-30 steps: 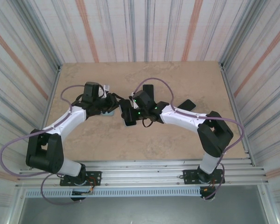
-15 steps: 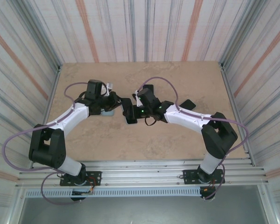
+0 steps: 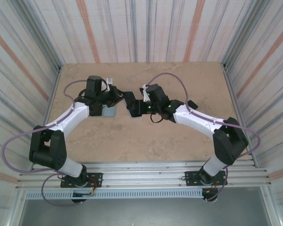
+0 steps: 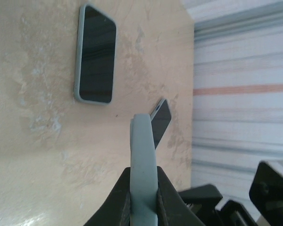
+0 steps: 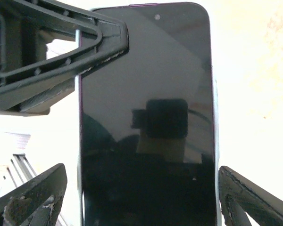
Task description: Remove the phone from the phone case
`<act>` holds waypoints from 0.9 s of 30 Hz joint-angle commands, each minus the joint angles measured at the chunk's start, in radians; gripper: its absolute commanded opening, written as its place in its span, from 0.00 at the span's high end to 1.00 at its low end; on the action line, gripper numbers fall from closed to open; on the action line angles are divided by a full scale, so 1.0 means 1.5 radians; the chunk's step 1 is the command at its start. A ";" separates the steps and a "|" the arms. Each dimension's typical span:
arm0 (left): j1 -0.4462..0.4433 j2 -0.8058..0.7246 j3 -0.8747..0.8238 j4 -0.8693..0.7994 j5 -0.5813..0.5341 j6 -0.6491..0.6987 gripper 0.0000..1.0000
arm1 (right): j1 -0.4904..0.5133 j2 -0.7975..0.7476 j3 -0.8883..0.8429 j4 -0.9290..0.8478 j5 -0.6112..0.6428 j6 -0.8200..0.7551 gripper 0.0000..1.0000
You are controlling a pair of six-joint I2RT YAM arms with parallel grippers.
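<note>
The phone (image 5: 146, 117), dark screen up, sits in a pale blue phone case whose rim (image 5: 216, 141) shows along its right side. It hangs above the table between both arms (image 3: 129, 101). My left gripper (image 3: 118, 96) is shut on the case's edge; seen edge-on, the case (image 4: 144, 141) is pinched between its jaws (image 4: 144, 176). Those left fingers (image 5: 61, 42) reach in at the phone's top left corner. My right gripper (image 5: 144, 197) stands open around the phone's lower end. One pad (image 5: 33, 200) is clear of the phone's side.
A second phone in a light case (image 4: 95, 54) lies flat on the table under the left arm (image 3: 108, 111). A dark phone (image 4: 161, 120) lies further off, by the right arm (image 3: 192, 104). Striped walls close in the table's back and sides.
My left gripper has shut on the case's edge. Both grippers and the phone moved toward the back of the table, and my right jaws have widened.
</note>
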 commanded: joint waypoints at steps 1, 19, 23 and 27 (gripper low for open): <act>0.024 -0.025 0.025 0.116 -0.031 -0.092 0.92 | -0.006 -0.049 -0.013 0.025 -0.011 0.038 0.16; 0.046 -0.005 0.072 0.287 -0.056 -0.303 0.91 | -0.035 -0.076 -0.149 0.453 -0.033 0.300 0.44; 0.038 -0.007 0.077 0.295 -0.056 -0.312 0.91 | -0.041 -0.064 -0.154 0.515 -0.028 0.339 0.50; 0.033 -0.014 0.072 0.303 -0.063 -0.324 0.91 | -0.046 -0.050 -0.157 0.555 -0.033 0.385 0.56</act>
